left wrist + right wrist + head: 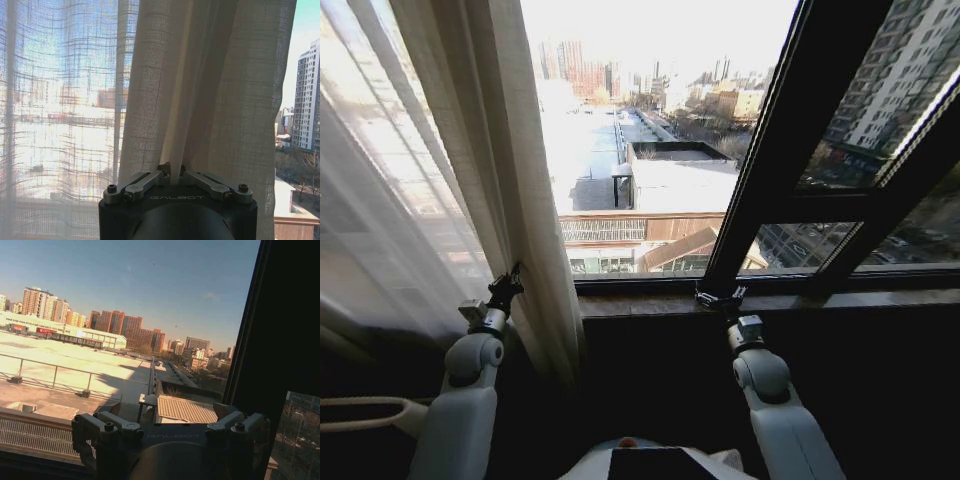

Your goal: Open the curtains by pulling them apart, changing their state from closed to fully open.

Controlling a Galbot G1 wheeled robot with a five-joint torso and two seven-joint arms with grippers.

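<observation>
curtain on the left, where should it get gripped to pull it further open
Grip the bunched inner edge of the curtain, low down at arm height, coming straight at it from the room side. The pleats gather there into a thick vertical fold that fingers can close on. The left gripper is already shut on that fold; the right gripper idles near the sill.

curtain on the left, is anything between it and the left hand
No. The left hand is already shut on a fold of the curtain, nothing between them. The right hand sits by the window sill, apart from the fabric.
</observation>
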